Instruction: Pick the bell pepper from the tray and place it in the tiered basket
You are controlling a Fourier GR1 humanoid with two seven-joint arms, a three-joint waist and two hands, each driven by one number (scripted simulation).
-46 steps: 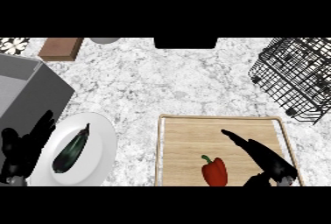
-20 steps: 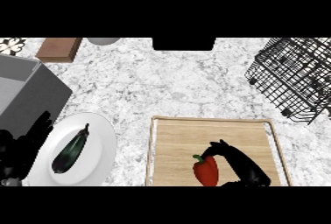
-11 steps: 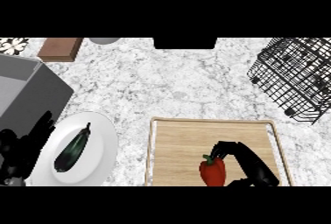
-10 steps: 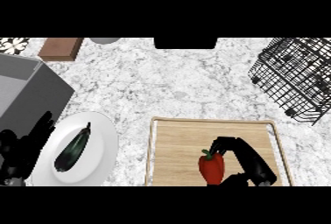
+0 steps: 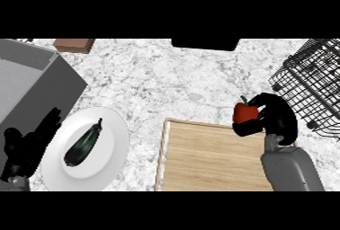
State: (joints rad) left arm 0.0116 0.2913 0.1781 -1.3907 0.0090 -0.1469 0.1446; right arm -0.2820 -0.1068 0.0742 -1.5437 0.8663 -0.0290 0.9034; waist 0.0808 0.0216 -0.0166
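Note:
A red bell pepper (image 5: pixel 243 113) with a green stem hangs above the far right corner of the wooden tray (image 5: pixel 203 157). My right hand (image 5: pixel 275 119) is curled round it from the right side. The black wire tiered basket (image 5: pixel 312 81) stands at the right edge, a short way right of the pepper. My left hand (image 5: pixel 26 146) rests open at the lower left, beside the white plate, holding nothing.
A white plate (image 5: pixel 109 134) with a dark green vegetable (image 5: pixel 83 143) on it lies left of the tray. A grey box (image 5: pixel 30 81) fills the far left. A brown block (image 5: pixel 73 45) and a black object (image 5: pixel 204 43) sit at the counter's back.
My right hand closed on the pepper and lifted it off the tray, carrying it up and to the right toward the basket. The left hand has stayed put.

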